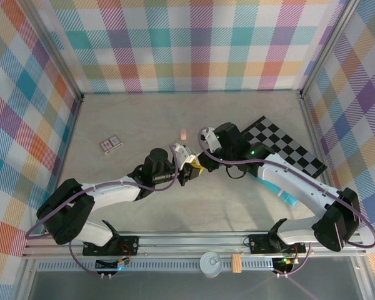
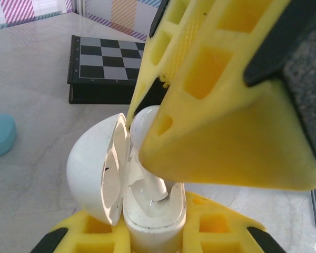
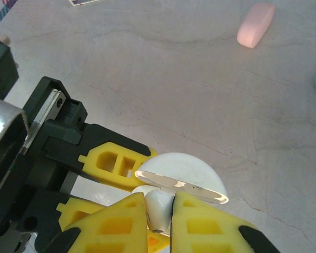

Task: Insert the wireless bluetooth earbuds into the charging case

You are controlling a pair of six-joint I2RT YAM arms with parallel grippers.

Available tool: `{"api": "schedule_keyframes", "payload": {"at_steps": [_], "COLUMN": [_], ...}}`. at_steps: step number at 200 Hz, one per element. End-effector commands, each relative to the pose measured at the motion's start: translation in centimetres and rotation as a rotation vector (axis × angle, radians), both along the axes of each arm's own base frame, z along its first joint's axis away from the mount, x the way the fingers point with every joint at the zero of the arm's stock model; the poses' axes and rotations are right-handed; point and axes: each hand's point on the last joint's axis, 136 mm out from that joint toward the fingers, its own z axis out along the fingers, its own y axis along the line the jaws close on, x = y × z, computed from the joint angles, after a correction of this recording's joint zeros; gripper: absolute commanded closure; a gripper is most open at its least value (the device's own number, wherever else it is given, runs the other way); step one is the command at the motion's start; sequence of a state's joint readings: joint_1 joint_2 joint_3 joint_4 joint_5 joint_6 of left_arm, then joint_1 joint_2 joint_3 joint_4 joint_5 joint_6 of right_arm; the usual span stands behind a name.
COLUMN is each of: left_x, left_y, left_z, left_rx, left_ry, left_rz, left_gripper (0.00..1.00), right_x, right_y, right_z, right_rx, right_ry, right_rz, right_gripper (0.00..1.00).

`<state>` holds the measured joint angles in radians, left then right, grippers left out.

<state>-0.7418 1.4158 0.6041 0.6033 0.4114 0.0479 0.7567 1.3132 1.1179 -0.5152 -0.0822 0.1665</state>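
earbud point(image 2: 143, 126), stem down, pinched upright by right hand point(image 3: 159, 200) in case point(image 2: 92, 168) clamped by left hand point(image 2: 147, 232).

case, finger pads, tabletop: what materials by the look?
The charging case: glossy white hard plastic, with sharp highlights on its open lid. The right gripper's fingers: matte yellow with moulded pockets, probably printed plastic. The table: pale, veined marble look, possibly laminate.

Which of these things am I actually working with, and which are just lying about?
In use: white charging case, lid open, in left gripper; white earbud in right gripper.
Lying about: pink capsule, checkerboard, card pack, teal tube.
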Motion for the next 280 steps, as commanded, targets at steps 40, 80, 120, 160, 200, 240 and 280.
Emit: {"api": "schedule_keyframes", "payload": {"at_steps": [40,80,120,160,200,240,280], "left_x": [0.2,0.3,0.4,0.4,0.1,0.2,0.2], "left_y": [0.2,0.0,-0.1,-0.2,-0.2,0.0,0.0], "left_z": [2.5,2.2,2.1,2.5,2.8,3.0,3.2], "left_rx": [-0.057,-0.052,-0.054,-0.065,-0.075,-0.090,-0.102], "left_ry": [-0.052,-0.045,-0.044,-0.048,-0.058,-0.066,-0.072], "left_rz": [0.006,0.000,-0.002,-0.009,-0.014,-0.004,-0.001], "left_gripper": [0.94,0.94,0.94,0.94,0.94,0.94,0.94], "right_x": [-0.9,-0.7,-0.8,-1.4,-1.7,-2.1,-2.9], "right_y": [-1.1,-1.3,-1.4,-0.4,0.2,0.1,-0.1], "right_z": [-0.1,0.6,0.7,0.0,-0.9,-0.4,0.1], "right_rx": [-0.066,-0.074,-0.084,-0.077,-0.076,-0.062,-0.054], "right_ry": [-0.021,-0.041,-0.046,-0.008,0.024,0.023,0.027], "right_rz": [0.036,0.038,0.047,0.098,0.125,0.133,0.160], "right_gripper": [0.86,0.86,0.86,0.86,0.85,0.84,0.84]}}
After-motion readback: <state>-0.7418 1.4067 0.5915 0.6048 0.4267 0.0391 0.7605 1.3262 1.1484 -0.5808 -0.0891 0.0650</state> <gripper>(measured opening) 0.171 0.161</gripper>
